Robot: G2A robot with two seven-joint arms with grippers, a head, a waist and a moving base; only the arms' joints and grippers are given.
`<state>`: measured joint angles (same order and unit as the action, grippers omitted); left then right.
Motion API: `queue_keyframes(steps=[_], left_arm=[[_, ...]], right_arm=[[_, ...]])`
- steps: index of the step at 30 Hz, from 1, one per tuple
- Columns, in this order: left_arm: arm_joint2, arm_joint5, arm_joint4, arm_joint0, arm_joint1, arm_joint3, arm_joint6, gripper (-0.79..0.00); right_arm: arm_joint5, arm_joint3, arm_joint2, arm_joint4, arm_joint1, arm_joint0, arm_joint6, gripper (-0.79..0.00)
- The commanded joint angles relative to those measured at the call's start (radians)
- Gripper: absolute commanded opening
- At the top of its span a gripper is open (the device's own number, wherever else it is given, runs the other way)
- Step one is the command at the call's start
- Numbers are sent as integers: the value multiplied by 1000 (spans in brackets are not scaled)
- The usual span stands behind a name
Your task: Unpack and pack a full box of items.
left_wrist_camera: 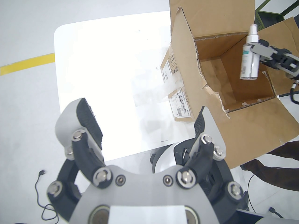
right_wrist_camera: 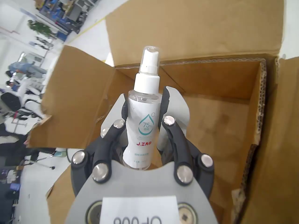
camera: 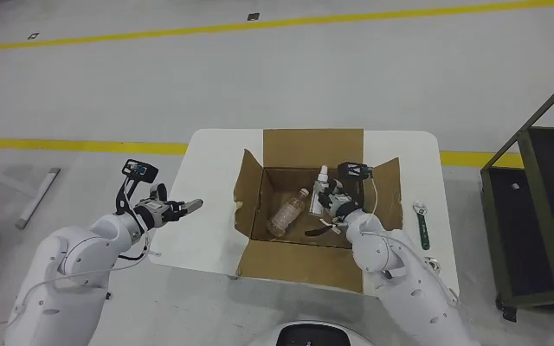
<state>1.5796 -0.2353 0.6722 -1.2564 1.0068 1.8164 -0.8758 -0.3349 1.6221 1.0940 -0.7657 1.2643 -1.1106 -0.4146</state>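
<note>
Right gripper fingers clamp a spray bottle over the open box, frame centre. Left gripper fingers spread wide at the counter's left edge.

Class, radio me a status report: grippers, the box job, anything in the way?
Right gripper shut on spray bottle, over open box. Left gripper open, at table edge. Plastic bottle lying in box; wrench on table outside.

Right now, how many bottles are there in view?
2. A spray bottle is gripped in the right end effector over the open box; a clear bottle lies on its side on the box floor. Others may be hidden behind the box walls.
</note>
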Motion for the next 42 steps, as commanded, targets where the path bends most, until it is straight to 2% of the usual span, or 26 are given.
queue_keyframes(steps=[1,3,16,19,24,32,42], left_arm=[[0,0,0,0,0,0,0,0],[0,0,0,0,0,0,0,0],[0,0,0,0,0,0,0,0],[0,0,0,0,0,0,0,0],[0,0,0,0,0,0,0,0],[0,0,0,0,0,0,0,0],[0,0,0,0,0,0,0,0]], right_arm=[[-56,-50,-33,19,13,29,25,-785],[-83,-66,-40,42,21,45,30,-785],[-70,-74,-57,11,21,27,21,-785],[-127,-124,-90,27,35,34,4,-785],[-238,-277,-155,130,82,117,26,-785],[-305,-571,-284,286,182,298,51,-785],[-262,-811,-367,348,268,438,34,-785]])
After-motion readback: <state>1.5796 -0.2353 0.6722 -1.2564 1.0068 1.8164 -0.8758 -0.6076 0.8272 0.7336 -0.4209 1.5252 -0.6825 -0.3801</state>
